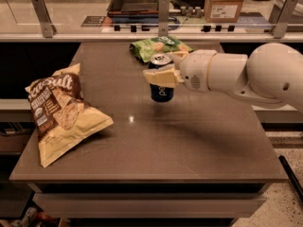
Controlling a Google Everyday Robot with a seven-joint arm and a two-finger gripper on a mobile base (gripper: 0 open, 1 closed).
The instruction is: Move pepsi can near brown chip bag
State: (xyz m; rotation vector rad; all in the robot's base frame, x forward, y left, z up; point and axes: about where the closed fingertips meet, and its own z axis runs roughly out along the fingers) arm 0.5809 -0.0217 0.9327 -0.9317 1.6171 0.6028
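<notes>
— Desk [199,145], left edge: brown chip bag [61,112], long axis running front to back. Which way from the gripper [165,67]?
— Leftward, well apart. Clamped on upright pepsi can [162,92], apparently off the surface, near back-edge middle.

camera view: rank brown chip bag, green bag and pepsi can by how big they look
1. brown chip bag, clearly largest.
2 and 3. green bag and pepsi can look alike; the bag lies farther back, partly hidden, so no ranking.
The gripper is shut on the can, over the table.
</notes>
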